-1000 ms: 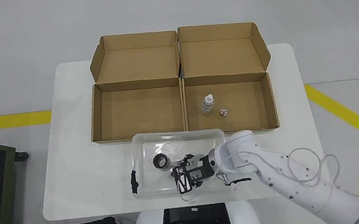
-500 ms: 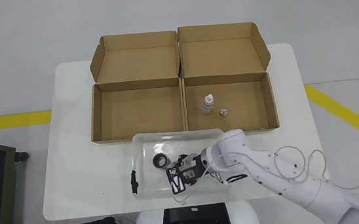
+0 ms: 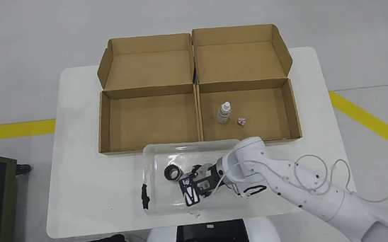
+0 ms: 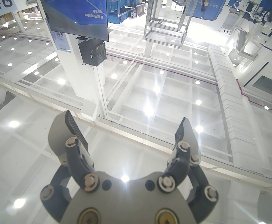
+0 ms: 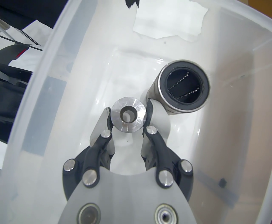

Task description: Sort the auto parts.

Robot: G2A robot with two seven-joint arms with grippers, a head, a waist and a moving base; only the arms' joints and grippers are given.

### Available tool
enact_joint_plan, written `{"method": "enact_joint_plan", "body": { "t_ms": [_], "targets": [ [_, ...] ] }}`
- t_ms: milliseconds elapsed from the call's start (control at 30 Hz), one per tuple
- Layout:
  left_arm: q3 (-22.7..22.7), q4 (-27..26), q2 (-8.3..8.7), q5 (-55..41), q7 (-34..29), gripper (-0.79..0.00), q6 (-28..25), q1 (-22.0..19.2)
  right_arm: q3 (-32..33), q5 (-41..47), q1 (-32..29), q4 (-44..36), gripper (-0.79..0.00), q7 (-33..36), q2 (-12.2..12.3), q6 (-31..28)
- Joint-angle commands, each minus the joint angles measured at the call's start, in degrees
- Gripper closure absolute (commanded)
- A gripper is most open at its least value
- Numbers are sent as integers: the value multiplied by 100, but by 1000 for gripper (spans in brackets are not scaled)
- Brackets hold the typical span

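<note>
Top view: right gripper down inside the clear bin at the table's near edge, a linear bearing just beside it. Behind the bin are two open cardboard boxes; the left box is bare, the right box holds a small bottle and a tiny part. Left wrist view: left gripper points at the ceiling, jaws wide, nothing between them. A hanging screen carries print, not transcribed. Right wrist view: jaws closed narrow on a steel collar low in the bin, ribbed pads across its outer rim, the bearing lying just beside one finger. Collar looks stiff, smooth and dense for its size, and likely slippery, so a grip square across the rim suits it. No markings legible on either part. A torn white sticker on the bin wall reads blank.
</note>
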Motion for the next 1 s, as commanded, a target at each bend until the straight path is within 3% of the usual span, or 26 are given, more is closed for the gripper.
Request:
{"method": "enact_joint_plan", "body": {
  "t_ms": [0,533,967],
  "targets": [
    [0,0,0,0,0,-785,0,0,6,25,-5,-4,0,-7,-7,-25],
    [0,0,0,0,0,-785,0,0,408,653,97,-670,0,380,22,-165],
    [0,0,0,0,0,-785,0,0,928,1204,215,-782,0,-226,-25,476]
  ]
}}
